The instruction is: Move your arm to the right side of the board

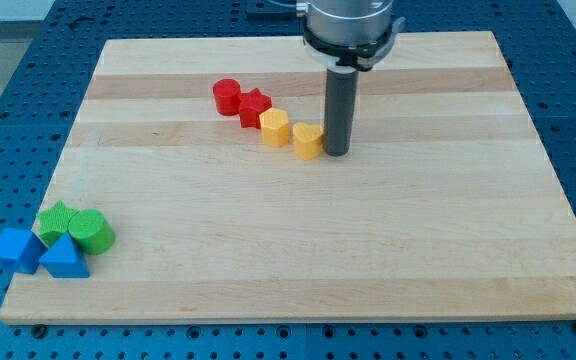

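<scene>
Item: my tip [336,152], lower end of the dark rod, down on the board [388,260] in its upper middle. It has no jaws to part or close; it holds nothing and stands touching, or all but touching, the yellow heart [308,140] on its left. Goal region: the board's right side, to the right of my tip, bare wood with no block in the way. Beyond the heart, running up and left away from my tip: yellow hexagon [274,128], red star [255,106], red cylinder [227,95], each close against the next. Well apart, far down and left of my tip near the board's corner: green star [58,217], green cylinder [92,231], blue triangle [64,258], and a blue block [15,248] whose shape I cannot make out. Risk: I judge any leftward drift at the start would shove the heart into the chain and shift the whole row. Second risk: overrunning the right edge, since nothing there would stop the rod.
</scene>
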